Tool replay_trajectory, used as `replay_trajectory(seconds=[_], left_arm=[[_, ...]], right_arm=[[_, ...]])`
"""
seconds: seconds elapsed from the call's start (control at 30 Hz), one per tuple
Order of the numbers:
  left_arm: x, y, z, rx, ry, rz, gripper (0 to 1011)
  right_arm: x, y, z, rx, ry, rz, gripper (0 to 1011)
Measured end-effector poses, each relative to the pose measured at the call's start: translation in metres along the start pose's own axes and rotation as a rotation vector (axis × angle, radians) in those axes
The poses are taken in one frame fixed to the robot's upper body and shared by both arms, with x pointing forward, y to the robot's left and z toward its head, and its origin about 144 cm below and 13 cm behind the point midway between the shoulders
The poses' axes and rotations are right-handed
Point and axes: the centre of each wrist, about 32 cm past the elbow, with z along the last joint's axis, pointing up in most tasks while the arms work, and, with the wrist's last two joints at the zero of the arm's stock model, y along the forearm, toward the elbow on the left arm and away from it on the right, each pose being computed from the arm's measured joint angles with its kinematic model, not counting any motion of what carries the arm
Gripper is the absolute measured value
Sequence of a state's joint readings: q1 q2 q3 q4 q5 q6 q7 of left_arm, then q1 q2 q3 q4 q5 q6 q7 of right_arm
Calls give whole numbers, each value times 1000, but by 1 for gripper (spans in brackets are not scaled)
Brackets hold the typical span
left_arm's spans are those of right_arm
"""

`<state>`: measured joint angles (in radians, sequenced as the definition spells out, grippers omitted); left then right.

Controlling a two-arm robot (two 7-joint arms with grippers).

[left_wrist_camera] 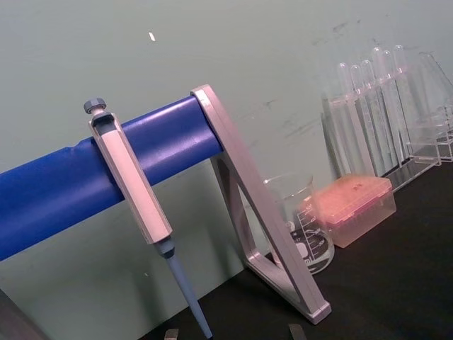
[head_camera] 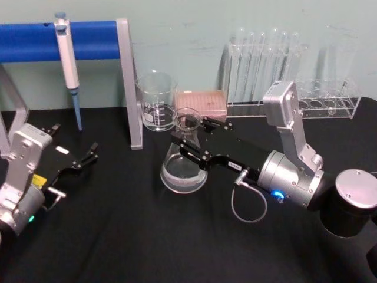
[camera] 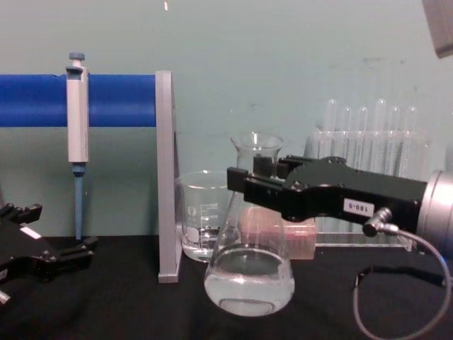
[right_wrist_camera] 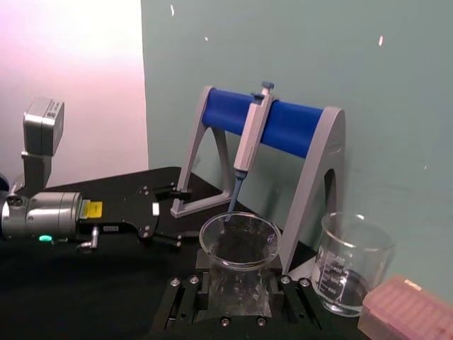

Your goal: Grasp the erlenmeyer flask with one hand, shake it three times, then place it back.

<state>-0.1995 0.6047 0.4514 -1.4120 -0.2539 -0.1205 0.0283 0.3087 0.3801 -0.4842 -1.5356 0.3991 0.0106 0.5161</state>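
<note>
The erlenmeyer flask (head_camera: 184, 168) is clear glass with a little clear liquid in its wide base, and it is upright above the middle of the black table (head_camera: 147, 236). My right gripper (head_camera: 187, 134) reaches in from the right and is shut on the flask's narrow neck, one black finger on each side just under the flared rim. In the chest view the flask (camera: 249, 276) has its base well above the table, below the right gripper (camera: 239, 185). The right wrist view looks down onto the flask's rim (right_wrist_camera: 239, 244). My left gripper (head_camera: 73, 144) rests open at the table's left.
A glass beaker (head_camera: 156, 100) and a pink tip box (head_camera: 201, 102) stand just behind the flask. A blue-barred stand (head_camera: 128, 82) with a hanging pipette (head_camera: 68, 59) is at the back left, and a rack of test tubes (head_camera: 294, 88) at the back right. A cable loop (head_camera: 247, 206) trails from the right wrist.
</note>
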Motion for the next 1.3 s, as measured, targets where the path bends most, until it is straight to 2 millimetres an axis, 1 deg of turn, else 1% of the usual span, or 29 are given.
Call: replay_trajectory(seconds=[0.93, 1.3], left_arm=[[0, 0, 0, 0, 0, 0, 1001], [0, 0, 0, 0, 0, 0, 1001]], right_arm=[[9, -5, -31, -95, 44, 59, 457], [11, -7, -39, -111, 50, 74, 457]])
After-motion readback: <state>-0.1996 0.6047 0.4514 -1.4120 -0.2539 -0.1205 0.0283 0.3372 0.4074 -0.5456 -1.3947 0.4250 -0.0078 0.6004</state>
